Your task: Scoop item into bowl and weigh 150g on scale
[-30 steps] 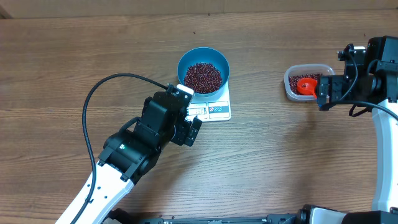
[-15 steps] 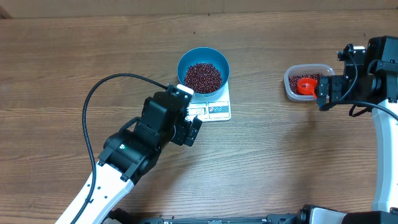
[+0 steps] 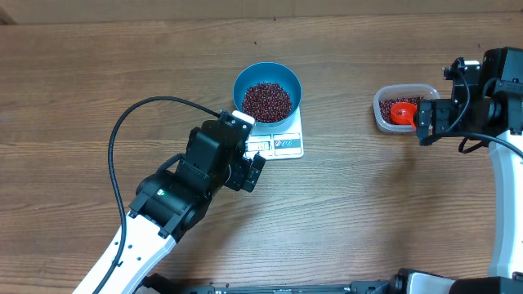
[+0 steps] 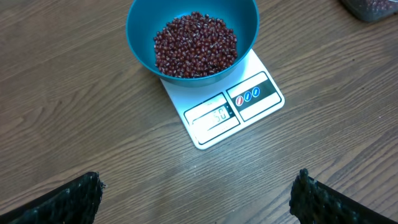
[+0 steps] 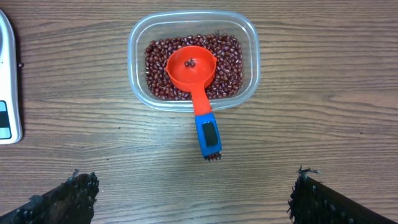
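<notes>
Reaching in from the near-left corner, the left arm lies low and angled toward the scale, its left tool spread as wide as it goes, holding nothing, hovering just short of the scale's front edge. The right arm stands at the right edge of the desk, and its right tool is likewise wide open and empty, pointed at the clear tub.

The blue bowl sits on the rear half of the scale, leaving the display and buttons uncovered; the digits are too faint to read surely. The beans fill the bowl's bottom in a mound. More beans lie in the tub, where the red scoop rests cup-up with a few beans inside, its blue-tipped handle hanging out over the tub's rim toward the right tool.

Bare wood-grain desk lies between scale and tub, which are well apart, and in front of both. A black cable loops beside the left arm.
</notes>
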`<state>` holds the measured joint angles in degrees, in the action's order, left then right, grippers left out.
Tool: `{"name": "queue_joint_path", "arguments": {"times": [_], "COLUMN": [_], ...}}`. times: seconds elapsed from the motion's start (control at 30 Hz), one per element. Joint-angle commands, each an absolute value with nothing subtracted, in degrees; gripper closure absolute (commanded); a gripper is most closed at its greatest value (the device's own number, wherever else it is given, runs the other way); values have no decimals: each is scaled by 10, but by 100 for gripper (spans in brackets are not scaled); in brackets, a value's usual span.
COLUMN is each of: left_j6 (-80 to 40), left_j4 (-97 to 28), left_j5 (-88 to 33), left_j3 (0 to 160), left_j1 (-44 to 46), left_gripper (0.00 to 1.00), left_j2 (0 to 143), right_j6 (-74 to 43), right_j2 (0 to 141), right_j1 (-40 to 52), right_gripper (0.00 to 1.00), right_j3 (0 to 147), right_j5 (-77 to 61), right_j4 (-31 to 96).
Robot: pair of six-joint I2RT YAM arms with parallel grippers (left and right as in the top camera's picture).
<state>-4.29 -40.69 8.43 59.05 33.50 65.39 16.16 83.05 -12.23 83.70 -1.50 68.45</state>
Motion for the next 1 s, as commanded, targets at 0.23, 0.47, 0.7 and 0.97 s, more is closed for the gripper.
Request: {"name": "queue_joint_path", "arguments": {"times": [0.23,0.47,0.7,0.97], "left_j6": [-45,-105,-218,-280], "left_j4": [-423,-417,-411,-379], "left_j5": [90,48,48,48], "left_j3": [590,590,590,590], "left_j1": [333,334,334,335], "left_gripper": [0,0,0,0], "left_j2": [656,679,754,846], "right_j6": [164,164,164,164], "right_j2": [826,826,826,826], "right_j1": [-119,-119,-119,-119], "right_gripper": [0,0,0,0], "right_j3": [856,856,856,856], "right_j5": [-20,-20,-20,-20], "right_j4": [682,682,682,682]}}
